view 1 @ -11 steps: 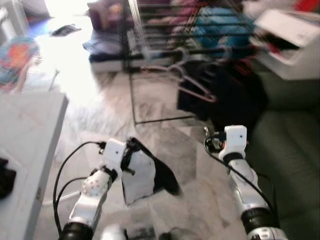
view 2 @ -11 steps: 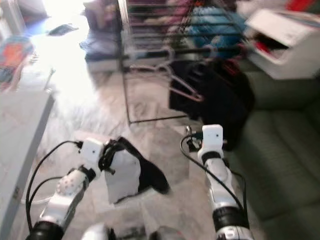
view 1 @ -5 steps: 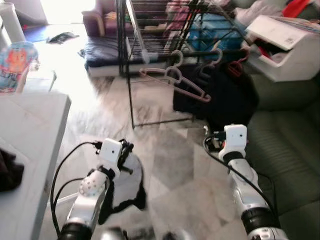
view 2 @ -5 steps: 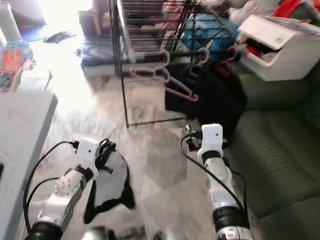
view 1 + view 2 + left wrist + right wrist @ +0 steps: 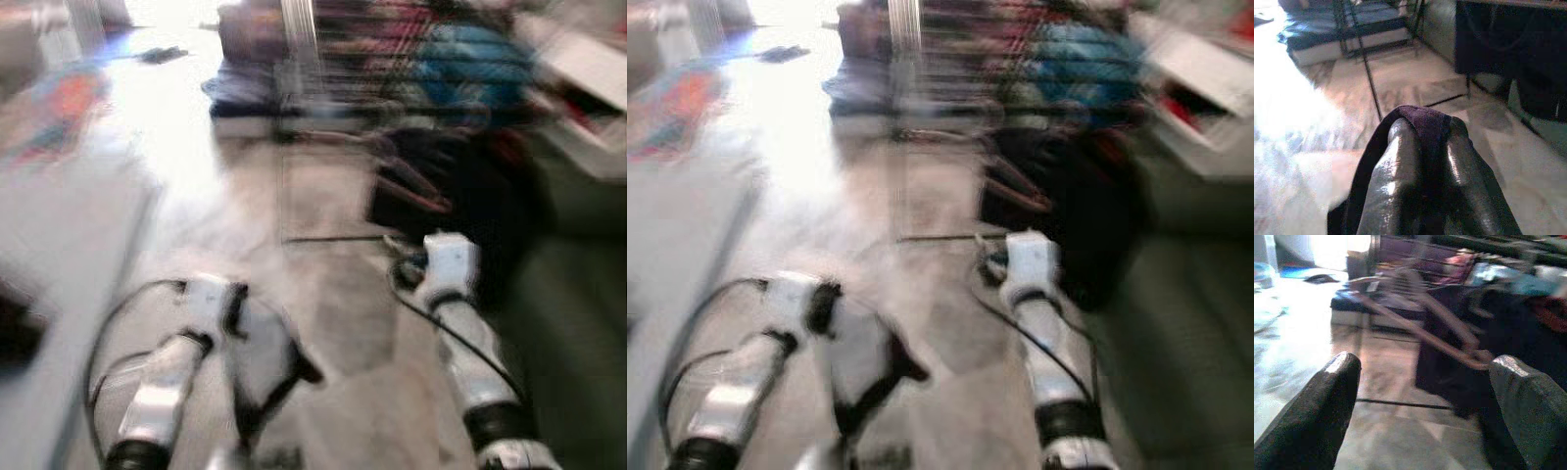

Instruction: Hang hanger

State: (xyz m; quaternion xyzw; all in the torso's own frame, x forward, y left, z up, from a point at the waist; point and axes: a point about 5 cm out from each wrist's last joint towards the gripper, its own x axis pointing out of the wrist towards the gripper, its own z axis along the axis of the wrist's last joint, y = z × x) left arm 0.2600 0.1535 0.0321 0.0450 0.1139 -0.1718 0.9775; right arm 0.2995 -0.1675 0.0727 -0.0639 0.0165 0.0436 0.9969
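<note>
Blurred anew after the sharper view of half a second ago, the head camera has swung slightly, so the black drying rack (image 5: 392, 88) now sits smeared across the top of the scene, dark clothes (image 5: 1068, 206) hanging on its near side above the pale marble floor (image 5: 333, 294). Both silver arms reach forward and down at waist height. On the left, the left gripper (image 5: 1422, 147) has its two black fingers pressed together on a dark cloth (image 5: 1418, 117), which wraps over the fingertips and trails below the wrist as a black-and-white flap (image 5: 260, 362). On the right, the right gripper (image 5: 1425, 382) is raised toward the rack with its fingers spread wide apart, holding nothing. A pink hanger (image 5: 1425, 330) hangs on the rack's lower rail, tilted, straight ahead of the right gripper and well apart from it, in front of the dark clothes. A grey sofa (image 5: 578, 333) lies to the right.
</note>
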